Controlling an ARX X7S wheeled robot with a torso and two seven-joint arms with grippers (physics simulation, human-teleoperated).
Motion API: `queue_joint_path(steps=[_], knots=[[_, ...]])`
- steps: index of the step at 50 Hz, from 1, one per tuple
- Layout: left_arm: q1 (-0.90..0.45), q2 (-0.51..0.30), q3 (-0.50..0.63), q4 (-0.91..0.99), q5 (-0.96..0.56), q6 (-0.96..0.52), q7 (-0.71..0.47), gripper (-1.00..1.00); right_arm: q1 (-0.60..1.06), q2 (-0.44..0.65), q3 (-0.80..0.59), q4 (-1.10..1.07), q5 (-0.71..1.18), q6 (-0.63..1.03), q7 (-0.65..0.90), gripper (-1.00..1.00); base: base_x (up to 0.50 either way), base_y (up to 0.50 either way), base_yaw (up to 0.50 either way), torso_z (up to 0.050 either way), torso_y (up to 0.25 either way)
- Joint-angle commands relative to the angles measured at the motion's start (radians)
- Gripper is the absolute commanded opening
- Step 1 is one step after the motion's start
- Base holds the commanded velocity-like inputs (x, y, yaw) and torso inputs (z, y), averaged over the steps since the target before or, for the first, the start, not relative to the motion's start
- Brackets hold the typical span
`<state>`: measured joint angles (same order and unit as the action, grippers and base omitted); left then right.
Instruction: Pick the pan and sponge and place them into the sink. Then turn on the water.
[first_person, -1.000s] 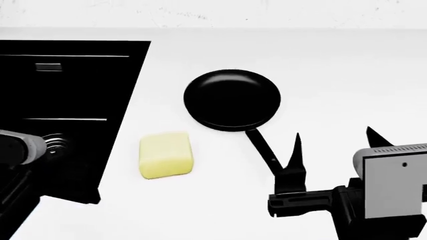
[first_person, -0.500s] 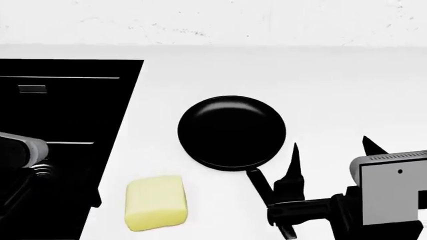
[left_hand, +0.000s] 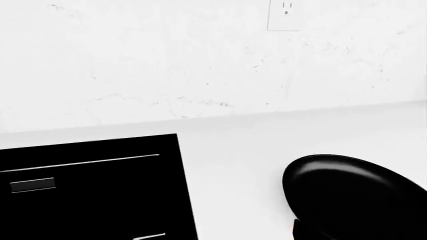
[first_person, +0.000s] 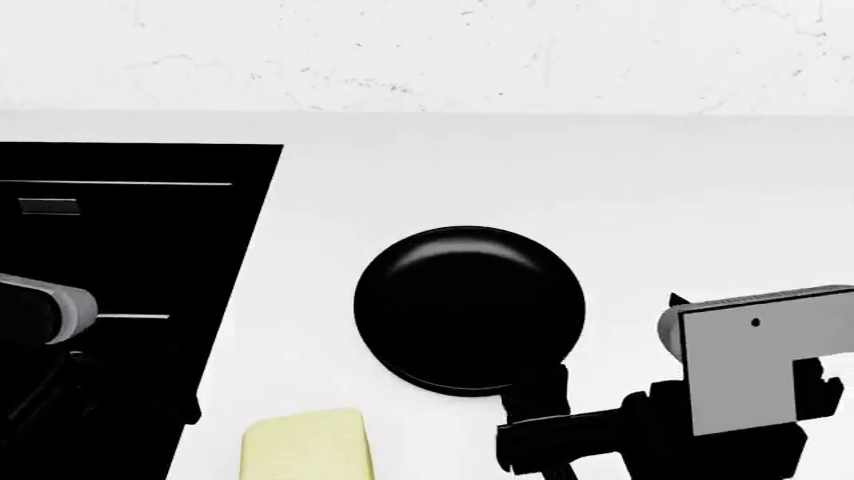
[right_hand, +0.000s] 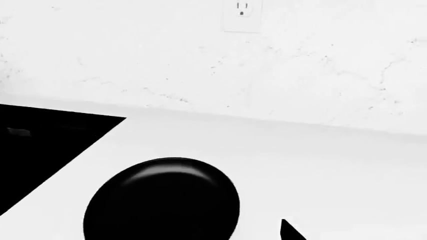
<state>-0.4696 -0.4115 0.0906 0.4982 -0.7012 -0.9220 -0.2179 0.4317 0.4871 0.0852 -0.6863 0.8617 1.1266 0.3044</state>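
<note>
Right of the sink (first_person: 134, 250), on the white counter (first_person: 694, 180), sits the pan (first_person: 467, 305), empty and upright, not in a basin. Sponge (first_person: 304, 445) lies on the counter between sink edge and pan, nearer the robot, cut off by the head view's lower edge. Neither item is in the sink, so nothing is done yet: pan, sponge and water all remain. No tap visible in any view.

Right gripper (first_person: 534, 430) is low beside the pan's near rim, about where the handle should be; handle is hidden, and I cannot tell how wide the jaws stand or whether they hold anything. Left arm (first_person: 40, 310) hangs over the sink; its gripper is in view at the head view's lower left. Wall outlet (right_hand: 242, 12) sits on the backsplash behind the pan.
</note>
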Motion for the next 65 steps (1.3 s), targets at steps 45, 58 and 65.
queue_joint_path(steps=[45,58,65], knots=[[0.044,-0.022,0.022,-0.032,0.004,0.054,0.027,1.00,0.319,0.007,-0.111,0.361,0.444,0.423,0.224,1.00,0.00,0.00,0.00,0.000,0.000],[0.051,-0.020,0.023,-0.037,0.003,0.066,0.026,1.00,0.436,0.073,-0.272,0.525,0.583,0.423,0.279,1.00,0.00,0.00,0.00,0.000,0.000],[0.052,-0.020,0.024,-0.041,0.002,0.071,0.026,1.00,0.508,0.092,-0.396,0.600,0.494,0.379,0.161,1.00,0.00,0.00,0.00,0.000,0.000]])
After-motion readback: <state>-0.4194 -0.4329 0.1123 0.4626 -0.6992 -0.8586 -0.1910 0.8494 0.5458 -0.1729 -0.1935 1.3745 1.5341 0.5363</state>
